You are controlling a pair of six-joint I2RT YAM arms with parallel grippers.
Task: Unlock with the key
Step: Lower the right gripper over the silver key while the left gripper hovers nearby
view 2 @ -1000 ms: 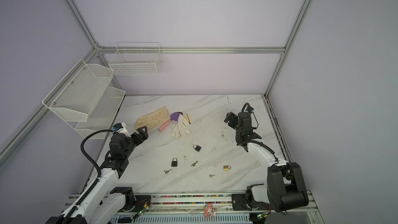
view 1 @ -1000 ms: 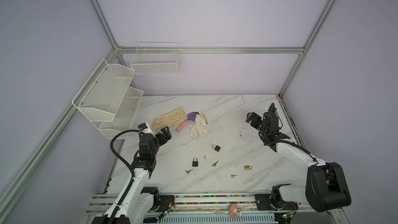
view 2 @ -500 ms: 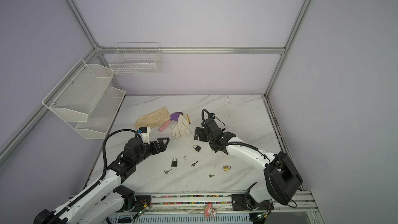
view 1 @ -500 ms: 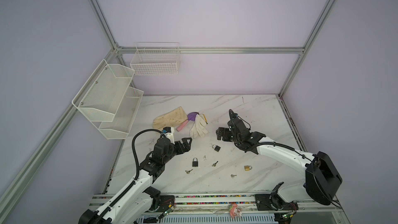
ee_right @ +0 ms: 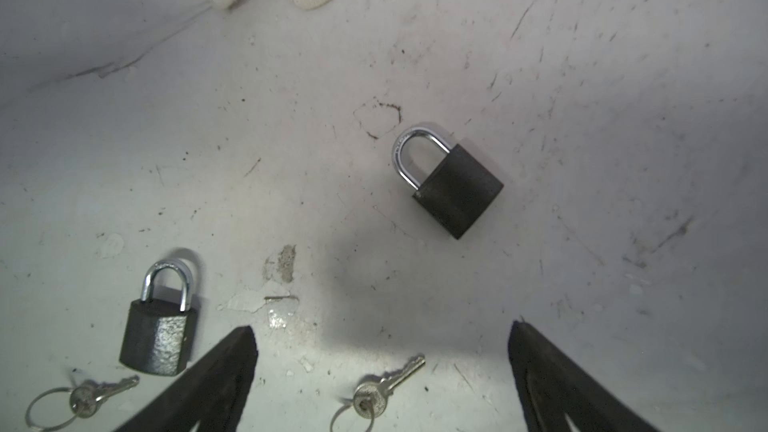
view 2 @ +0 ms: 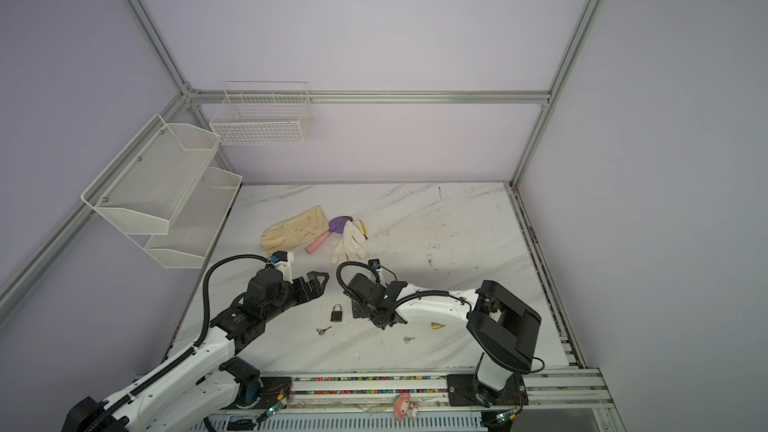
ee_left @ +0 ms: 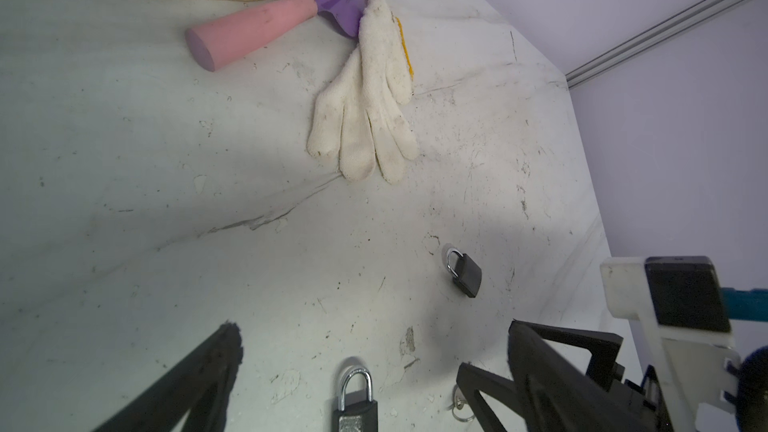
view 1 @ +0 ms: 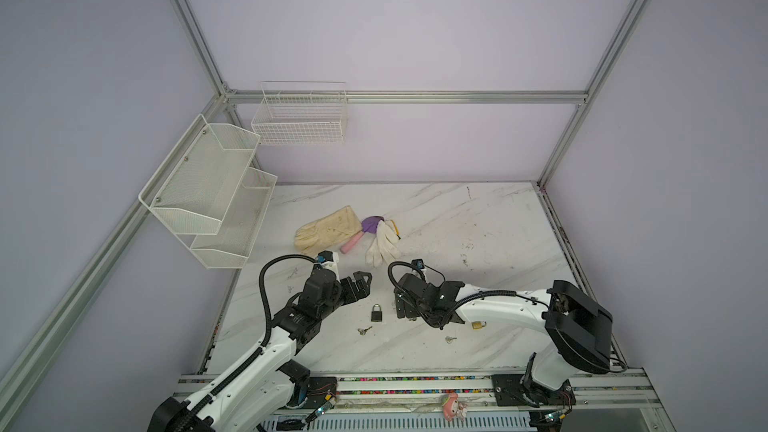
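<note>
- Left end effector [view 1: 364, 284] hovers open and empty near the black padlock [view 1: 377, 313]; we would use it to pin the body.
- Right end effector [ee_right: 380, 330], jaws wide, hangs over a key [ee_right: 384, 386] lying flat on the surface [ee_right: 582, 76]; we lower squarely and pinch its head, not the ring.

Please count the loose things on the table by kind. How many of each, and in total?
Padlocks: 3, black padlock, second black padlock, brass padlock
Keys: 3, first key, second key, third key
Gloves: 2, cream glove, white glove
Trowels: 1, pink-handled trowel
Total: 9
</note>
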